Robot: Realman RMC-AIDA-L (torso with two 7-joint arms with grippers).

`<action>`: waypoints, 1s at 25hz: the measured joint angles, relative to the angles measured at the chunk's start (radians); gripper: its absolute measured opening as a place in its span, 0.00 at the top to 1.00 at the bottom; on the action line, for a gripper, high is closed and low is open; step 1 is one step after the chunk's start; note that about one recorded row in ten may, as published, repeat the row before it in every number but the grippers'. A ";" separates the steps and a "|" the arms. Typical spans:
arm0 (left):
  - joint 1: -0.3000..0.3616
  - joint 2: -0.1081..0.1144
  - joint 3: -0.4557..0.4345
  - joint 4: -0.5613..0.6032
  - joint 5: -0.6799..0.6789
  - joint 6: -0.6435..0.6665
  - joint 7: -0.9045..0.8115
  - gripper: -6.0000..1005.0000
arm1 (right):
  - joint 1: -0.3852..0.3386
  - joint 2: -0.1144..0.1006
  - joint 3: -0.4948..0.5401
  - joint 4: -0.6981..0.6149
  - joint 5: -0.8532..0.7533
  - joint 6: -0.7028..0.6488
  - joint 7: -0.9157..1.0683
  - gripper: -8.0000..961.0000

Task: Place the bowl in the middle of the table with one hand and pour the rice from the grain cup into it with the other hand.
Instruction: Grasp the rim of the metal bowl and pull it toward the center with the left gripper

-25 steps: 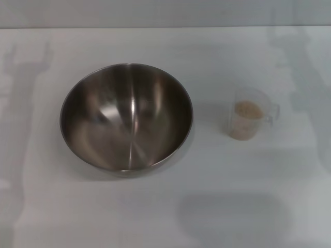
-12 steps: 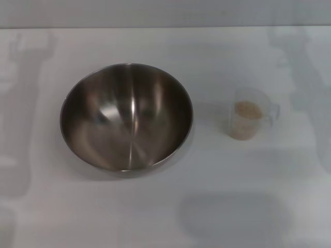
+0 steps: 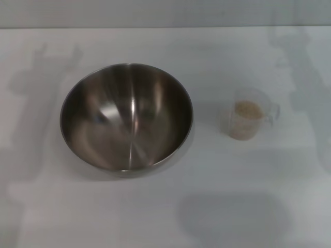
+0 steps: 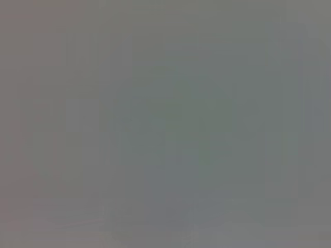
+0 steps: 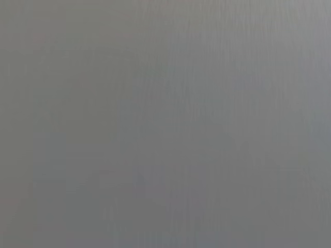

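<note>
The large stainless-steel bowl (image 3: 126,117) stands upright and empty on the white table (image 3: 170,206), left of the middle in the head view. The small clear grain cup (image 3: 248,120) stands to its right, apart from it, with its handle pointing right. It holds pale beige rice (image 3: 248,109) near its top. Neither gripper shows in any view; only their shadows fall on the table at the left and right. Both wrist views show a plain grey blur with nothing to make out.
The table's far edge (image 3: 165,27) runs across the top of the head view, with a grey wall behind it. A broad soft shadow (image 3: 232,217) lies on the table at the front right.
The arm shadow on the table's left side has shifted right, toward the bowl. The bowl and the cup have not moved.
</note>
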 joint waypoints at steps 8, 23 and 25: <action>-0.064 -0.001 -0.069 -0.099 -0.096 -0.403 0.130 0.16 | 0.011 -0.004 -0.003 -0.003 -0.002 0.006 0.000 0.46; -0.110 -0.006 -0.056 0.099 -0.092 -0.552 0.213 0.17 | 0.016 -0.006 -0.006 -0.020 -0.004 0.019 0.000 0.46; -0.125 -0.006 -0.044 0.155 -0.092 -0.551 0.218 0.17 | 0.016 -0.006 -0.007 -0.021 -0.004 0.019 0.000 0.46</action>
